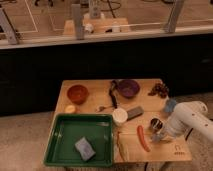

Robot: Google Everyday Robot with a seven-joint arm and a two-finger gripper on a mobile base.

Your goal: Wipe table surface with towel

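- At far left on the worktop (97,87), leave alone the green tray (57,150) and the blue-grey sponge (85,148) lying inside it; not the cloth for this job.
- Further along, note the orange bowl (77,93), black utensil (113,95), purple bowl (128,88) and white cup (120,116) crowding the middle; plan short strokes over the bare planks between them, not long sweeps.
- Right of centre, mind the red pepper-like piece (143,138) and the small metal can (155,124), both just beside the end effector (159,135) and probably easy to knock.
- Near the front right corner, end effector low over the wood, fingers closed on the towel, a small grey-blue cloth.
- By the right edge, note the translucent blue cup just behind the white arm (190,119), near a dark cluster (159,90) at the far corner.
- To do it well, keep the towel pinched firmly, lift clear of the can, then press flat and drag.
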